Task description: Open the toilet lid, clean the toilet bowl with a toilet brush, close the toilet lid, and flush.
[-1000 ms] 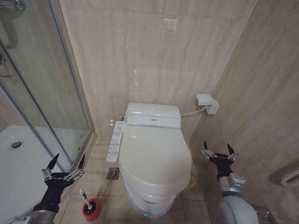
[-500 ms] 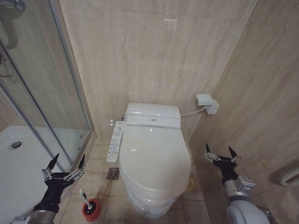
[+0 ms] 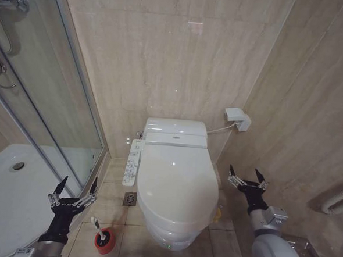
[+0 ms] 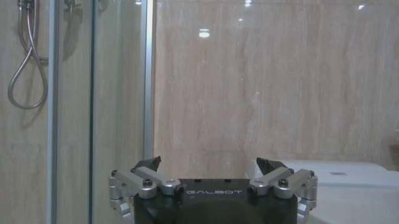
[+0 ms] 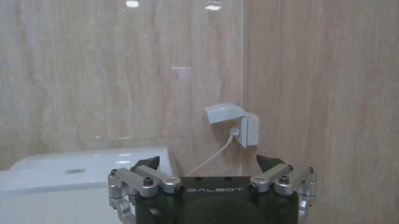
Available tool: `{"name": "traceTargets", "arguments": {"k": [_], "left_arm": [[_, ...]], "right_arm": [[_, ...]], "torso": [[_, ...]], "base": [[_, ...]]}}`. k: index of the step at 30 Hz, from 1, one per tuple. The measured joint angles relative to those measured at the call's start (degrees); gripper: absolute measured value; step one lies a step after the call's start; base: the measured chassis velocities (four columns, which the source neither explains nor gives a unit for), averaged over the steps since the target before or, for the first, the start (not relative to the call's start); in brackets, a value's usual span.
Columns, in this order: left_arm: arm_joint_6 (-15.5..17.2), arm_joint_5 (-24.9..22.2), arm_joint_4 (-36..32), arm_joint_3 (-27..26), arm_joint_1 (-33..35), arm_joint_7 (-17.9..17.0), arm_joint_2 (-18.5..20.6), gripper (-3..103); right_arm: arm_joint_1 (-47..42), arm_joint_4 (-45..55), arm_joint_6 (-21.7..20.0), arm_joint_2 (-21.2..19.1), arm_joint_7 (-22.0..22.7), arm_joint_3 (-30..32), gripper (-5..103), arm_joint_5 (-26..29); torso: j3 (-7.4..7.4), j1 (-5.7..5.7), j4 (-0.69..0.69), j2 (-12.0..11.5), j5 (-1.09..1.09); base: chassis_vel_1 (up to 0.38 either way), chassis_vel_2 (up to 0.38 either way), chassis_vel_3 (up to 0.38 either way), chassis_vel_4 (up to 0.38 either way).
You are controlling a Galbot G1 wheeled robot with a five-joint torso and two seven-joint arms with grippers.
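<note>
Two grippers, fingers spread wide, empty: left gripper (image 3: pixel 72 186) above red-cupped white toilet brush (image 3: pixel 101 234); right gripper (image 3: pixel 246 177) beside closed glossy white oval toilet lid (image 3: pixel 176 179).

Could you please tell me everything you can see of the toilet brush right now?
The toilet brush stands on the tiled floor to the left of the toilet's base, below the side control panel. A thin white handle rises, tilted slightly, from a small round red cup holder; the bristle head sits down in the cup. Nothing grips it: the left gripper hangs open just beside it, apart from it.
</note>
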Motion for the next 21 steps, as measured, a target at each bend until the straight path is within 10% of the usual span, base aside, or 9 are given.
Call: {"name": "traceTargets", "arguments": {"k": [21], "left_arm": [[0.0, 0.0, 0.0, 0.0, 0.0, 0.0, 0.0, 100]], "right_arm": [[-2.5, 3.4, 0.6, 1.4, 0.5, -1.6, 100, -1.2]], "torso": [[0.00, 0.00, 0.00, 0.0, 0.00]], "base": [[0.000, 0.000, 0.000, 0.000]]}}
